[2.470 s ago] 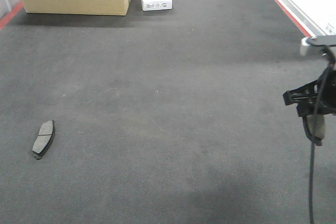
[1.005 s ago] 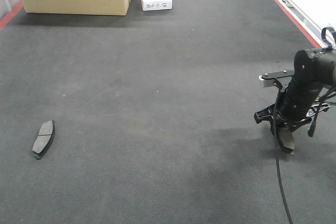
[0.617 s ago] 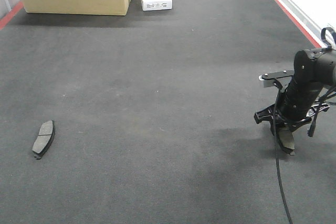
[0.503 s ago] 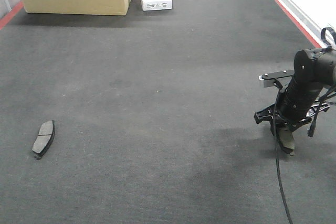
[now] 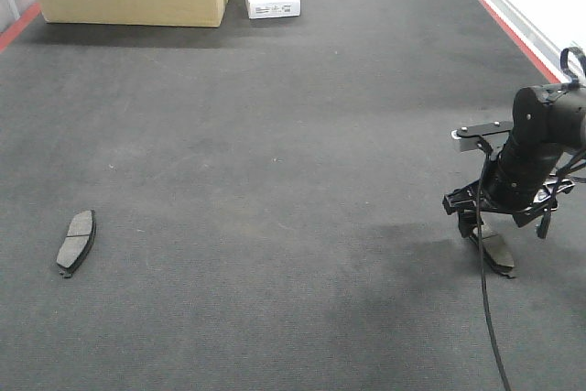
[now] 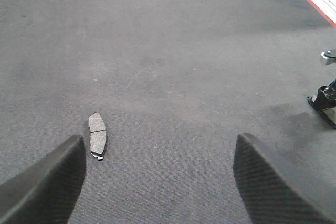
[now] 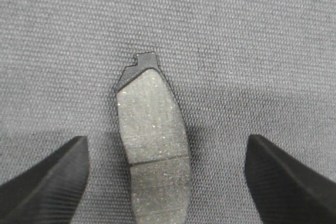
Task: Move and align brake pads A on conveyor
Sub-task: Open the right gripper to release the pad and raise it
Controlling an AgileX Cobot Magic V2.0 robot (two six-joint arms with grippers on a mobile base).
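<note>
1. Change: right-hand pad now flat on the conveyor, friction face up, centre groove visible in the right wrist view. Half a second back: hanging on end, clamped under the right gripper.
2. Right gripper jaws spread wide, holding nothing. Fingers well clear of the pad on both sides, pad roughly centred in the gap. Gripper just above the pad, not yet lifted away.
3. Reads as release done, so this pad counts as placed. Location: right side of the belt.
4. Left-hand pad unmoved across all frames. Flat at the far left of the belt, well apart from the new one.
5. Left gripper wide open, empty, above the belt. Left-hand pad ahead of it, toward the left finger's side of the gap, not between the fingers.
6. Alignment: judged not done. Long axes lean opposite ways in the front view, and the pads sit at opposite sides of the belt. Only two pads in view.
7. Likely next: straight-up retract of the right arm, then closing the distance between the pads and squaring them. Risk: a finger clipping the pad edge on withdrawal and rotating it.
</note>
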